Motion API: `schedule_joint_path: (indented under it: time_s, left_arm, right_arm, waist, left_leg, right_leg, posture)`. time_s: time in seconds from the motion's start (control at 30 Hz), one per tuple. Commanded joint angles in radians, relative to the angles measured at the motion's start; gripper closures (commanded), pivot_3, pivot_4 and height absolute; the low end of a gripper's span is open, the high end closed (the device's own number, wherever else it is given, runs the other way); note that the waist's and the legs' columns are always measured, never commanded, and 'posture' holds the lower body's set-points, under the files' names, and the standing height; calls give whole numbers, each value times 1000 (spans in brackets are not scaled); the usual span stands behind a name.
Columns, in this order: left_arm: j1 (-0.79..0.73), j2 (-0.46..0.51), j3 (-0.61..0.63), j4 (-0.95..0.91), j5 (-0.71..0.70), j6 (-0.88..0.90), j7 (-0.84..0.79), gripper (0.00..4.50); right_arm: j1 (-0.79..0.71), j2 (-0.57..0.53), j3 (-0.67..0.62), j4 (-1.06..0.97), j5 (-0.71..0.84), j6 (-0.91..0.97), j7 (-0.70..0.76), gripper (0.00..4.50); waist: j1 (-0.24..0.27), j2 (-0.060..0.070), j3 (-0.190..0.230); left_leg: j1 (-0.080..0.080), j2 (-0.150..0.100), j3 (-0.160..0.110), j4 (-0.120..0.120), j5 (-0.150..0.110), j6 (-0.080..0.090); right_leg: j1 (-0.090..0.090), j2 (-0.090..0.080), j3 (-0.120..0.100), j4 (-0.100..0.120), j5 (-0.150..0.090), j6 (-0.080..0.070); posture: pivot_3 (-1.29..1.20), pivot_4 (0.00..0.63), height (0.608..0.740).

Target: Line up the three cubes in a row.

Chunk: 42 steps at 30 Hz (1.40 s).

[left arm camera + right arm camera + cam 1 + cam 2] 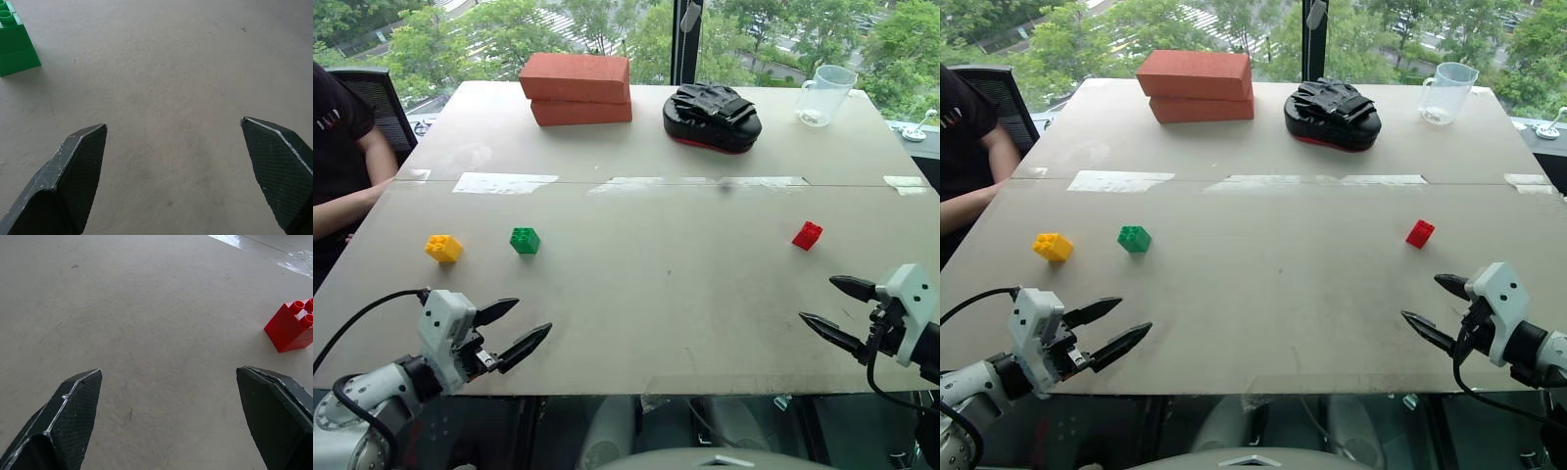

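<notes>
Three cubes: we are finding the yellow cube (443, 248) and green cube (525, 240) sitting near each other at the worktop's (656, 294) left, the red cube (807, 235) lying well apart at the right.
Left claw (514, 331): hanging wide and empty, short of the green cube.
Right claw (834, 309): standing wide and empty, near the red cube.
Doing it well: we are judging the red cube the one to carry leftward, gripping its flat sides and setting it level with the pair.
Container: we are seeing a clear measuring jug (822, 95) standing at the far right, apparently empty.

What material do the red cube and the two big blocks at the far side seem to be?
Red cube: likely glossy moulded plastic, smooth faces with round studs. Two stacked blocks: probably fired clay or foam imitation, matte orange-red, slightly rough surface.
</notes>
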Motion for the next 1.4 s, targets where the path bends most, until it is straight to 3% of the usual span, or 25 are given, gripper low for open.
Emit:
schedule_joint_path:
  time_s: [0.03,0.1,0.2,0.33,0.47,0.73,1.07,1.17,1.33,1.4]
  left_arm:
    - [-41,3,9,-35,-63,28,21,25]
    - [-121,-9,-9,-78,-156,106,81,25]
    - [-198,3,-28,-117,-215,166,119,25]
    - [-300,86,-131,-214,-207,184,83,25]
    - [-404,127,-195,-249,-271,222,67,25]
    - [-476,171,-252,-233,-275,213,6,25]
    - [-449,154,-254,-246,-260,196,37,25]
    - [-435,155,-247,-253,-263,192,41,0]
    - [-413,157,-242,-261,-263,186,51,0]
    - [-408,154,-241,-262,-267,186,59,0]
  right_arm:
    - [-53,17,5,-85,-8,90,-127,0]
    - [-137,45,40,-156,-59,233,-320,0]
    - [-254,101,51,-180,0,441,-451,0]
    - [-471,280,87,-175,-61,703,-722,0]
    - [-612,441,117,-110,-187,837,-910,0]
    - [-775,659,107,70,-319,784,-1045,0]
    - [-939,738,110,253,-440,687,-1132,0]
    - [-941,734,118,264,-459,672,-1131,790]
    - [-938,718,128,262,-480,710,-1111,2928]
    - [-926,691,148,260,-483,722,-1083,3192]
  waist:
    - [0,0,0]
    - [1,1,1]
    - [2,1,0]
    - [-1,1,1]
    - [-3,4,2]
    - [-10,7,3]
    - [-19,8,4]
    - [-22,8,4]
    - [-31,8,4]
    - [-32,8,4]
  left_leg:
    - [0,0,0,0,0,0]
    - [0,0,0,0,0,0]
    - [0,0,-1,2,0,0]
    - [-1,0,-1,1,0,0]
    - [-2,-1,0,0,1,-1]
    - [-4,-2,4,-8,3,-5]
    - [-3,-2,6,-9,2,-3]
    - [-3,-2,6,-10,2,-3]
    - [-3,-2,7,-10,2,-3]
    - [-3,-2,7,-10,2,-3]
  right_leg:
    - [0,0,0,0,0,0]
    - [0,0,0,1,0,0]
    - [0,0,-1,1,0,0]
    - [-1,1,0,1,1,1]
    - [-3,0,0,1,1,1]
    - [-9,0,2,0,1,1]
    - [-10,1,2,1,1,1]
    - [-10,1,2,1,1,1]
    - [-11,1,3,1,1,1]
    - [-11,1,3,1,1,1]
  posture:
    - [0,150,737]
    - [0,150,737]
    - [0,150,737]
    - [0,150,737]
    - [0,150,737]
    - [0,150,737]
    - [0,150,737]
    - [0,150,737]
    - [0,150,737]
    - [0,150,737]
